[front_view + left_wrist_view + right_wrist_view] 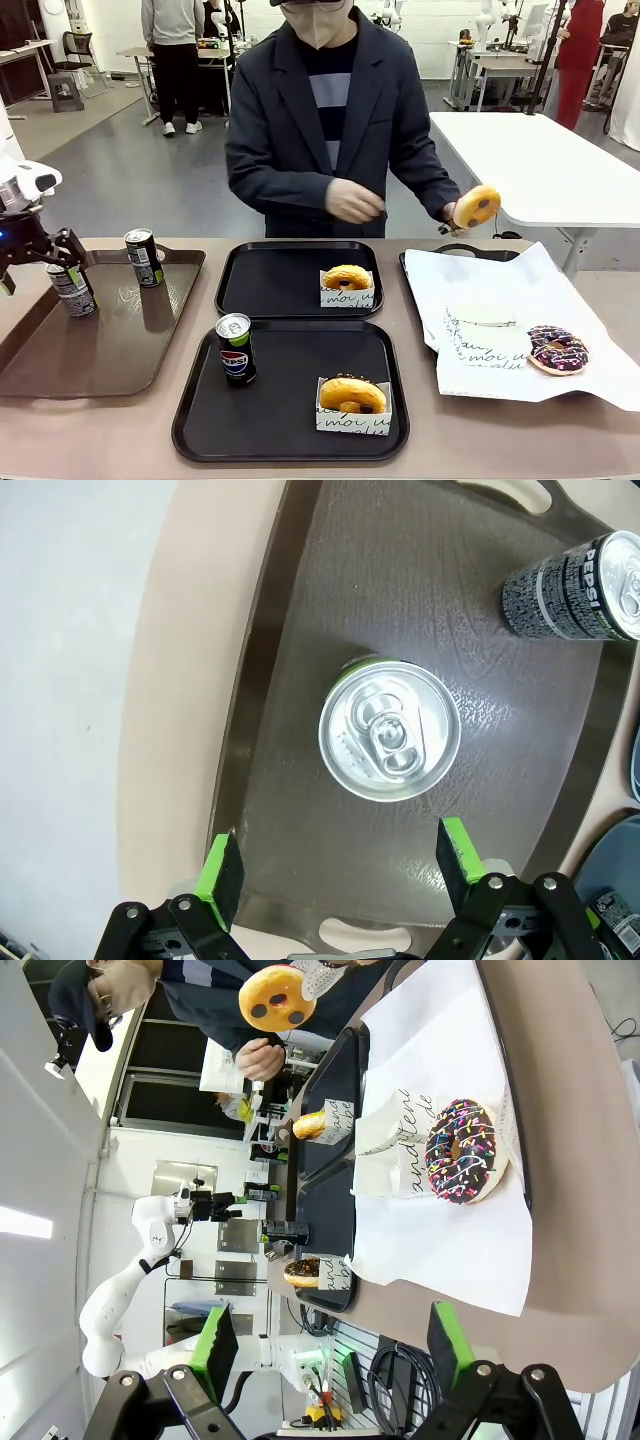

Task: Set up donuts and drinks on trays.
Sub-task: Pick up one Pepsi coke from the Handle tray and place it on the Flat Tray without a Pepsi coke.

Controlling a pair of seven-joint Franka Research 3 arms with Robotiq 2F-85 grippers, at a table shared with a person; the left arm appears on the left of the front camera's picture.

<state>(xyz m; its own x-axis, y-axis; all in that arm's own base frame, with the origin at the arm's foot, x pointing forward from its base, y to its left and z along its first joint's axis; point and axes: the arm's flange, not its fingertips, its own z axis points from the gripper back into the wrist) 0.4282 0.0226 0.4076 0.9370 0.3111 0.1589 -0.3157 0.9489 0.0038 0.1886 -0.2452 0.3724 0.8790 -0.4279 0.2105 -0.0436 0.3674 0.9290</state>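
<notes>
My left gripper (45,258) (340,865) hangs open right above a dark drink can (72,290) with a silver top (390,728); its green pads stand either side, apart from the can. A second can (145,257) (580,588) stands nearby. The near black tray (290,420) holds a Pepsi can (236,348) and a sleeved donut (352,395). On the far black tray (270,285) sits another sleeved donut (347,278). The person's hand holds a yellow donut (477,206) (277,995) in the air. My right gripper (333,1345) is open and holds nothing.
Both dark cans stand on a long brown tray (120,340) (400,580) at the left. At the right, a paper-lined tray (470,262) carries a chocolate sprinkled donut (557,350) (460,1150) and an empty sleeve (485,335). A white table (540,165) stands behind.
</notes>
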